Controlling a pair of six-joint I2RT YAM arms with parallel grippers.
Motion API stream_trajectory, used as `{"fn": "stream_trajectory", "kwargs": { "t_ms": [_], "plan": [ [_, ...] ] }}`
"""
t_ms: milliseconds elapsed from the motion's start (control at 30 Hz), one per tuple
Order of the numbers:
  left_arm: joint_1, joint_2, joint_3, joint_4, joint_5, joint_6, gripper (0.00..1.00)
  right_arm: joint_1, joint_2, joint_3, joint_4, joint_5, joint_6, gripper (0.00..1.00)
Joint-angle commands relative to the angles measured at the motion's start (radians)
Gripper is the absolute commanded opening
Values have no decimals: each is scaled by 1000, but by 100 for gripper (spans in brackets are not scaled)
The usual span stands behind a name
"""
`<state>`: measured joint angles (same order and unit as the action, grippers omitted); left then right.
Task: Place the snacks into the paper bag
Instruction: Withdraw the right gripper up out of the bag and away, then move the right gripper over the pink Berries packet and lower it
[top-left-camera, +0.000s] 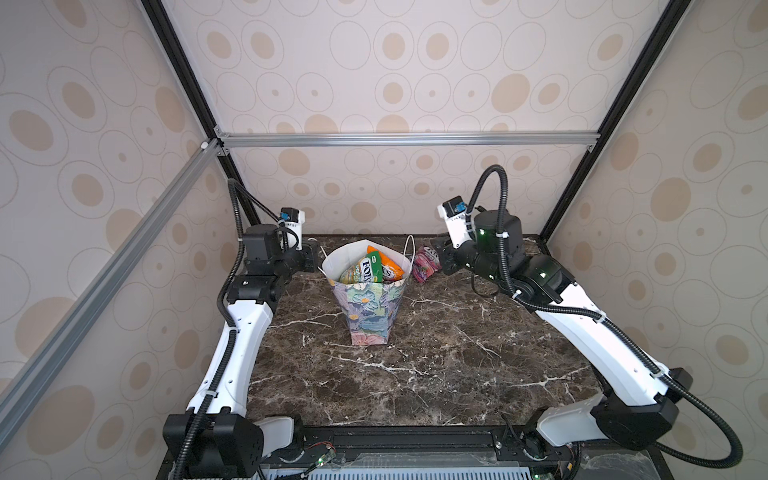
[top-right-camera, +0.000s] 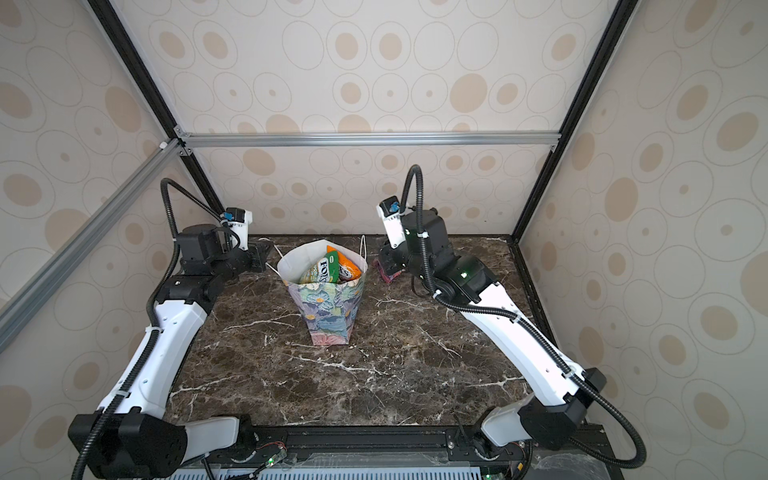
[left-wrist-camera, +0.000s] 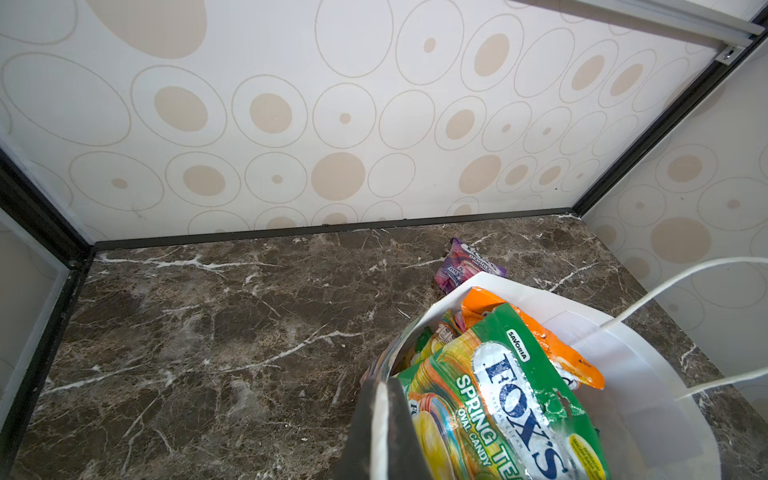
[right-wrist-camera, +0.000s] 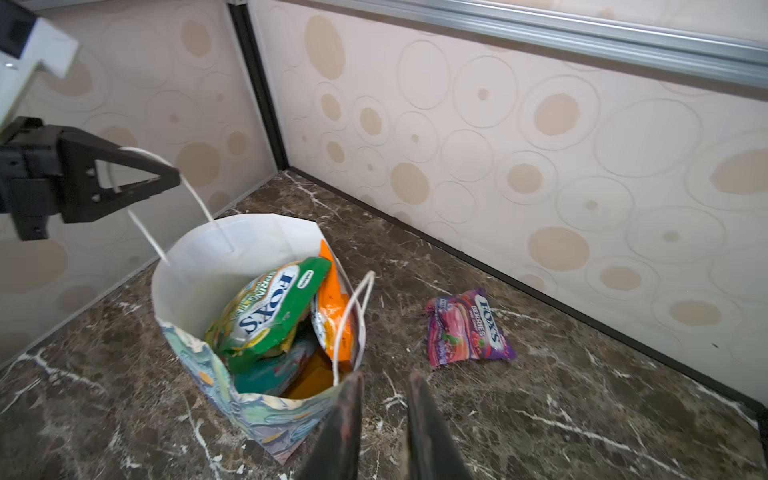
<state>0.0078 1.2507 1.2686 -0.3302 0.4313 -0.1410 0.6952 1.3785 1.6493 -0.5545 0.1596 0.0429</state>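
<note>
Gripping cord handle (right-wrist-camera: 202, 209) of paper bag (right-wrist-camera: 195, 257), left claw (right-wrist-camera: 172, 179) closed, right claw (right-wrist-camera: 384, 384) parted, empty, pink packet (right-wrist-camera: 467, 328) nearby

Enclosed robot test cell — aluminium frame (top-left-camera: 399, 139), circle-patterned panels (top-left-camera: 353, 75), marble-look tabletop (top-left-camera: 415, 374)

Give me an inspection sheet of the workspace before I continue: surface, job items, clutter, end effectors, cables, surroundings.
Surface: dark marble tabletop with white veining.
Job's things: paper bag upright, with a green packet and an orange packet showing inside. A pink-purple packet lies on the table beside the bag, apart from it.
Clutter: nothing seen.
End effectors: left end effector shut on the bag's cord handle. Right end effector slightly open, empty, close to the bag's rim.
Cables: a black conduit arches over each arm, clear of the bag.
Surroundings: oval-patterned walls, aluminium frame bar.
</note>
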Motion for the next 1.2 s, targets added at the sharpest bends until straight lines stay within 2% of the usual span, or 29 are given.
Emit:
{"fn": "stream_trajectory", "kwargs": {
  "t_ms": [0, 267, 400, 633, 767, 900, 1167],
  "plan": [
    [3, -47, 49, 89, 6, 11, 2, -20, -64, -82, 36, 50, 67, 25],
    [3, -46, 53, 89, 16, 5, 2, -73, -126, -260, -2, 54, 180, 29],
    [3, -50, 62, 88, 77, -13, 1, -76, -155, -360, 23, 70, 226, 32],
    [3, -68, 46, 97, 44, -3, 3, -76, -133, -456, 15, 119, 240, 44],
    [3, -59, 44, 103, 47, -9, 3, -95, -76, -502, 107, 78, 229, 55],
    [3, -57, 54, 87, 18, 1, 2, -184, 29, -472, 147, -37, 206, 61],
    [3, -58, 43, 92, -9, 9, 2, -293, 266, -261, 136, -129, 131, 65]
  ]
}}
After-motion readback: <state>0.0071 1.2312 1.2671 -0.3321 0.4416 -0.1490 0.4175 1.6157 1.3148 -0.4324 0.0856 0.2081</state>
